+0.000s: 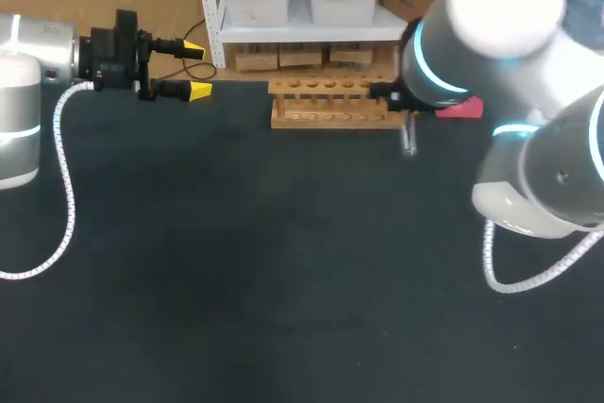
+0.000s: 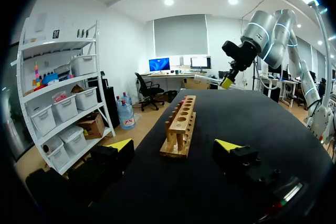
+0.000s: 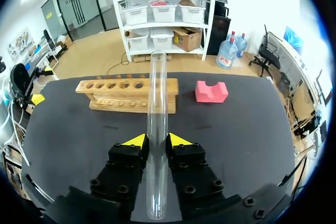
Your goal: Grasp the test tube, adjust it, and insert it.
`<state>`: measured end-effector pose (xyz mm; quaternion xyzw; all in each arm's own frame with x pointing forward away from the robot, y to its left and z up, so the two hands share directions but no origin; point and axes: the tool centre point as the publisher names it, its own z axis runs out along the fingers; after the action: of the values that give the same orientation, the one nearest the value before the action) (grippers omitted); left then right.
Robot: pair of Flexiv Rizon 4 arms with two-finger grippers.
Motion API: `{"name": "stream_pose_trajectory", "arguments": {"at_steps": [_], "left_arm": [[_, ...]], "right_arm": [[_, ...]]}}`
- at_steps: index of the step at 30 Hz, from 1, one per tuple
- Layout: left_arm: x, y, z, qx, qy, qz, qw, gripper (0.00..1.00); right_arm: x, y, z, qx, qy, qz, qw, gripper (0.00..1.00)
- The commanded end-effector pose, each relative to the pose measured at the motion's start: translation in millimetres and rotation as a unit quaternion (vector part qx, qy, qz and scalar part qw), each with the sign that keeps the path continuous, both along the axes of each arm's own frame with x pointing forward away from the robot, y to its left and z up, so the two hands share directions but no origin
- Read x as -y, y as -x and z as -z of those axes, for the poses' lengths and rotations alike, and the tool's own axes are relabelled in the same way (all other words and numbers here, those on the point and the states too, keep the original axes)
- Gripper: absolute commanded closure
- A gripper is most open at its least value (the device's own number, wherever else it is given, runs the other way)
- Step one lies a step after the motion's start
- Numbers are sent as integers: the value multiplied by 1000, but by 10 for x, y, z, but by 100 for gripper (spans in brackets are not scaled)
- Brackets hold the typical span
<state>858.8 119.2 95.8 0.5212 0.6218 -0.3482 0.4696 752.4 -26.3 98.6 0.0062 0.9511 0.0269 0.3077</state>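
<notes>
A clear glass test tube (image 3: 157,103) stands between the yellow-tipped fingers of my right gripper (image 3: 157,141), which is shut on it. The tube's open end points toward the wooden rack (image 3: 126,95). In the head view the tube (image 1: 409,137) hangs beside the right end of the rack (image 1: 330,104), and my right arm hides most of that gripper. My left gripper (image 1: 196,70) is open and holds nothing, at the table's far left, level with the rack. From the left wrist the rack (image 2: 181,121) lies lengthwise ahead of my left gripper (image 2: 175,145), with the right gripper (image 2: 228,81) beyond its far end.
A pink notched block (image 3: 211,91) lies on the black table to the right of the rack, also seen as the pink block (image 1: 462,108) partly under my right arm. White cables trail from both arms over the table's sides.
</notes>
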Motion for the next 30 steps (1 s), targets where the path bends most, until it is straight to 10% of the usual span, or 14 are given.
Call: {"name": "stream_pose_trajectory", "arguments": {"at_steps": [1,30], "left_arm": [[-1,14,2,1,0,-1,1000,0],[-1,14,2,1,0,-1,1000,0]], "right_arm": [[-182,-116,102,-1,29,17,999,100],[-558,-308,568,-44,43,7,998,100]]}}
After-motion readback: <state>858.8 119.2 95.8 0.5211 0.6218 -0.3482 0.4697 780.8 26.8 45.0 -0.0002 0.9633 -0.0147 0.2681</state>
